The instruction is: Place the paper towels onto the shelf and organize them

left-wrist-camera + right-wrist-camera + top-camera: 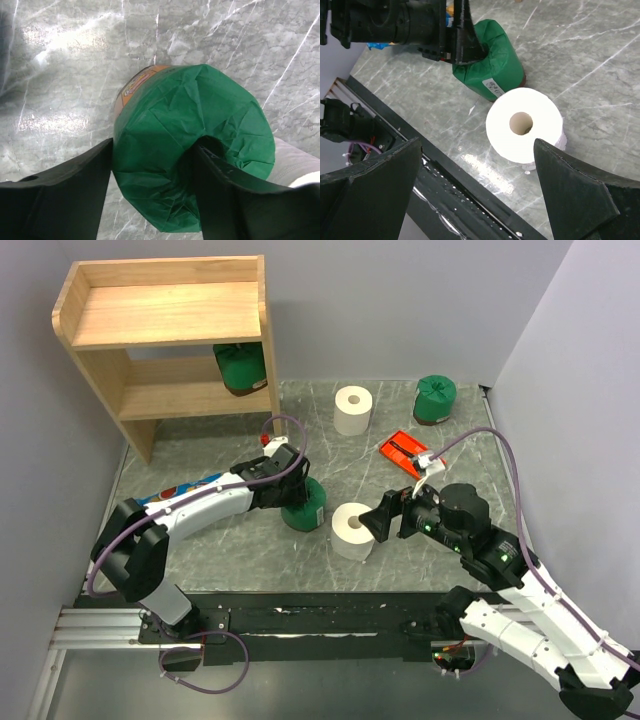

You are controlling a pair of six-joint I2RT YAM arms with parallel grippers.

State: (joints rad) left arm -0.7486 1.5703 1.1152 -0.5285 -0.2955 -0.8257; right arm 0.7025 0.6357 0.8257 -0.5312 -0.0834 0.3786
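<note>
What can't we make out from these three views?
- Shelf lower tier, top external: the top board covers a little of it, and only part of the shelved green roll shows.
- Blue bag, top external: the left arm lies over it, print unreadable.
- Label on the near green roll, right wrist: too small to read.
- White roll, left wrist: cut off by the right edge.

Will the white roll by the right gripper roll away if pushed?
Probably not: the white roll stands on its flat end, tube up, so it should slide or tip. Being hollow-cored paper, it is likely light and squashy.
</note>
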